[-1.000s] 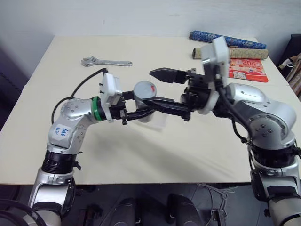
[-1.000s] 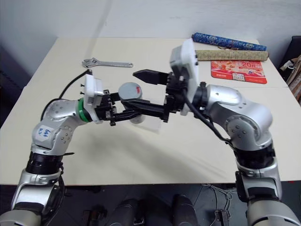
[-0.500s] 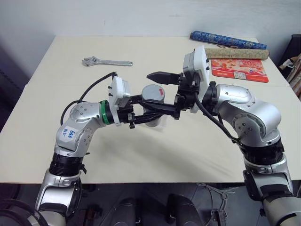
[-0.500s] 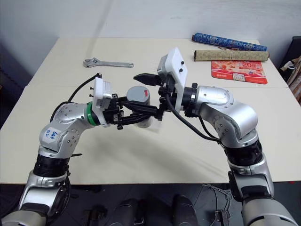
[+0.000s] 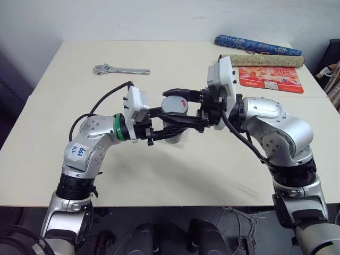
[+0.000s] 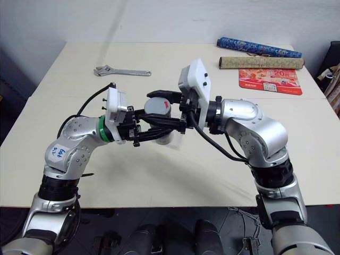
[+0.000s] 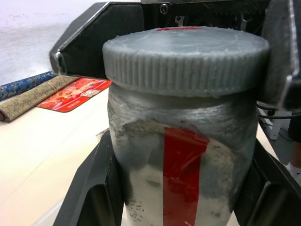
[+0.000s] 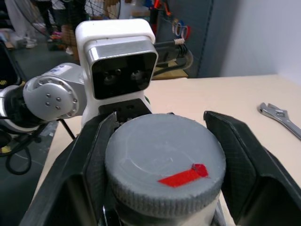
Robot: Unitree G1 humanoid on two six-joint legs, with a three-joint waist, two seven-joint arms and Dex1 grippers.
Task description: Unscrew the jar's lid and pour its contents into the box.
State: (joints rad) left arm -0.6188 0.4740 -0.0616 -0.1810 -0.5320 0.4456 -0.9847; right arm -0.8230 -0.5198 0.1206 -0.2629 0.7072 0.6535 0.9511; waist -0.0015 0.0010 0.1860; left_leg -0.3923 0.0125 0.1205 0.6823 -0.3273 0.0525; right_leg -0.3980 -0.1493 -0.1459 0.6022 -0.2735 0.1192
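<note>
Right now I have the jar (image 7: 183,155) held up over the middle of the desk (image 5: 175,175), upright, with my left gripper (image 5: 172,126) clamped on its body from the left. My right gripper (image 5: 180,98) comes in from the right, fingers closed on the grey lid (image 8: 164,167), which sits on the jar — its red mark faces up. A red stripe runs down the jar's side.

Under the jar I can make out something clear that may be the box (image 5: 180,139), though I cannot tell its edges. A wrench (image 5: 120,69) lies near the far left edge, well apart from both arms. At the far right corner sit two rolled scrolls (image 5: 257,45) and a red booklet (image 5: 271,78) printed with "20" — the rest is unreadable. The near half of the desk is bare.
</note>
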